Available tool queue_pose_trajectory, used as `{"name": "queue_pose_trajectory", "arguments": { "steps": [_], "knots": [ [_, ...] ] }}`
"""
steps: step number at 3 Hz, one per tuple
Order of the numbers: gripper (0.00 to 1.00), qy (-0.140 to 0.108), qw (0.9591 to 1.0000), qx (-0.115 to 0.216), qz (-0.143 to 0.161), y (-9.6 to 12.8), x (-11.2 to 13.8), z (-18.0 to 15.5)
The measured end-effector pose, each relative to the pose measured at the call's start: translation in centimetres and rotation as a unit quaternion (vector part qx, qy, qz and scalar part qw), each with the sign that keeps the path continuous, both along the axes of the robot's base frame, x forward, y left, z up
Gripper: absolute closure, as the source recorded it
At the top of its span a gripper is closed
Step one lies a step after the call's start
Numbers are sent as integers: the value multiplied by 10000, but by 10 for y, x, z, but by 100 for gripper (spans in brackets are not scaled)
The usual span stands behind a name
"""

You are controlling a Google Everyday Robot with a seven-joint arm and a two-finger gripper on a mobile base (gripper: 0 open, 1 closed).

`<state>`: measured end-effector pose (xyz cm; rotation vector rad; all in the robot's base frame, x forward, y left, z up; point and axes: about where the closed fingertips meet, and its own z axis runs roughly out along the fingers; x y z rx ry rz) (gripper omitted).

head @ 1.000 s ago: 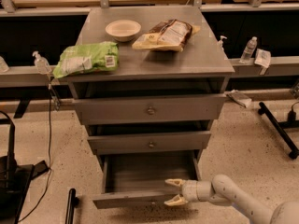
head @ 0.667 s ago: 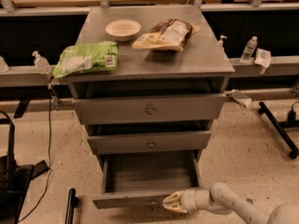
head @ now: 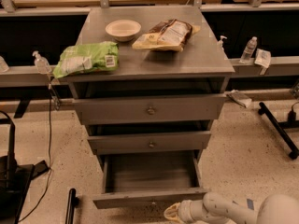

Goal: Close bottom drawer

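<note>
Camera view: bottom drawer [head: 149, 198] pulled wide open. Gripper [head: 171, 213] low, just in front of its panel. Fingers [head: 173, 206] together.

Open bottom drawer [head: 149, 180], hand [head: 170, 213] before it

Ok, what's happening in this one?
A robot arm is working at a grey cabinet. The bottom drawer stands pulled far out, and the tool sits low, just in front of the drawer's front panel and right of centre. Whether they touch cannot be made out. The top drawer and middle drawer stick out far less. A bowl, a green bag and a brown bag lie on top.
</note>
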<state>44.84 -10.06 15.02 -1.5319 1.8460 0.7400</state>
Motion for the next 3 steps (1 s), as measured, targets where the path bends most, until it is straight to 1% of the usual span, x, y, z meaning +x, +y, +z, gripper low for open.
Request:
{"name": "queue_pose_trajectory", "arguments": {
  "steps": [1,2,3],
  "knots": [
    [100,158,9991,-282,-291,-4,10,-28],
    [100,154,9970,-444,-620,-9,34,-48],
    [100,-35,9933,-616,-976,-18,67,-52]
  ]
}}
